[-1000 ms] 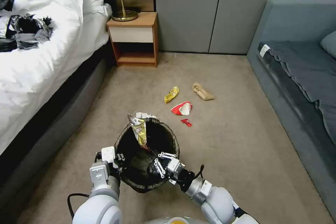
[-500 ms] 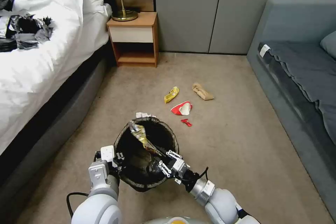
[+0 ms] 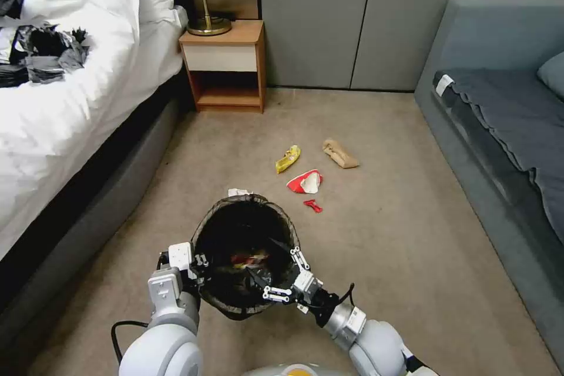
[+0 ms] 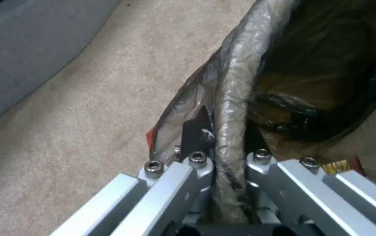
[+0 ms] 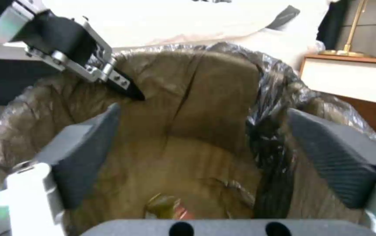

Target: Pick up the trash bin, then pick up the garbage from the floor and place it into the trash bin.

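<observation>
Beige carpet between bed and sofa, trash bin (image 3: 247,229) held low and near.
Its dark crinkled bag folds over the rim; a wrapper lies inside. Left gripper (image 4: 225,157) fingers pinch the bin's left rim. Right gripper (image 3: 281,273) fingers are spread at the near-right rim. Yellow wrapper (image 3: 288,158), red-and-white cup (image 3: 305,181) and brown paper bag (image 3: 339,154) lie farther off.

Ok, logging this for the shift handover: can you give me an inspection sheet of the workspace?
Surface: beige carpet.
Job's things: trash bin lifted, litter inside; yellow wrapper, brown paper bag, red-and-white cup, red scrap, white tissue on the floor.
Clutter: nothing seen.
Grippers: left end effector clamps the bin's rim; right end effector open over the bin's mouth.
Cables: black cable by the left arm.
Surroundings: bed, nightstand, sofa.
</observation>
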You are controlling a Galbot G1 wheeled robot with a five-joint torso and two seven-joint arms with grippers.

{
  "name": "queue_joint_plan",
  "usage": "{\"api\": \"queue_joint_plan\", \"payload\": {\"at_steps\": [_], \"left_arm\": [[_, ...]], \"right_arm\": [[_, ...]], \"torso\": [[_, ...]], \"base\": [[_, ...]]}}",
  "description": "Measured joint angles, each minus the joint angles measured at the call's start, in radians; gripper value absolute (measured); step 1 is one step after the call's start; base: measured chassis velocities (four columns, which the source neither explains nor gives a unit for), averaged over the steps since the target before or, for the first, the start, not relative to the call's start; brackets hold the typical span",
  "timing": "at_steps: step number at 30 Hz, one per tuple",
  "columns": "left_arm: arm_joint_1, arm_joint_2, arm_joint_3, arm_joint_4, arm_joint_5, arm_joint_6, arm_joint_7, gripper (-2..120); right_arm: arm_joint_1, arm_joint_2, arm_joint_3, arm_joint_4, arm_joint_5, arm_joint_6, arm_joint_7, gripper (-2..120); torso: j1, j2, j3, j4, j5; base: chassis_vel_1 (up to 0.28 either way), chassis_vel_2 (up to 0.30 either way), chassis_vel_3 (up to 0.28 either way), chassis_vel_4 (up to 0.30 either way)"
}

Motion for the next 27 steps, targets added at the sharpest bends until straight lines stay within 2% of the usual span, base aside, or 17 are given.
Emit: {"api": "queue_joint_plan", "payload": {"at_steps": [2,7,14,17,22,26,27], "left_arm": [[0.0,0.0,0.0,0.0,0.001,0.0,0.0,0],[0.0,0.0,-0.001,0.0,0.002,0.0,0.0,0],[-0.007,0.003,-0.01,0.015,0.012,-0.002,0.0,0],[-0.01,0.008,-0.018,0.026,0.019,-0.005,0.0,0],[-0.014,0.011,-0.022,0.038,0.023,-0.009,0.0,0],[-0.023,0.017,-0.036,0.05,0.025,-0.013,0.0,0],[-0.023,0.017,-0.036,0.05,0.025,-0.013,0.0,0]], "right_arm": [[-0.001,0.0,-0.002,0.008,0.0,0.0,-0.001,99],[-0.006,-0.001,-0.001,0.028,-0.001,0.0,-0.002,100],[-0.036,0.005,0.031,0.171,-0.008,0.004,0.034,100],[-0.064,0.015,0.071,0.283,-0.01,-0.002,0.084,100],[-0.107,0.025,0.114,0.388,-0.012,-0.006,0.14,100],[-0.226,0.048,0.19,0.488,-0.082,-0.005,0.304,100],[-0.226,0.048,0.19,0.488,-0.082,-0.005,0.304,100]], "torso": [[0.0,0.0,0.0,0.0,0.0],[0.0,0.0,0.0,0.0,0.0],[0.0,0.0,0.0,0.0002,0.0],[0.0,0.0,0.0,-0.0001,0.0],[0.0,0.0,0.0,0.0,0.0],[0.0,0.0,0.0,-0.0001,-0.0002],[0.0,0.0,0.0,-0.0001,-0.0002]], "base": [[0.0,0.0,0.0,0.0],[0.0,0.0,0.0,0.0],[0.0,0.0,0.0,0.0],[0.0,0.0,0.0,0.0],[0.0,0.0,0.0,0.0],[0.0,0.0,0.0,0.0],[0.0,0.0,0.0,0.0]]}}
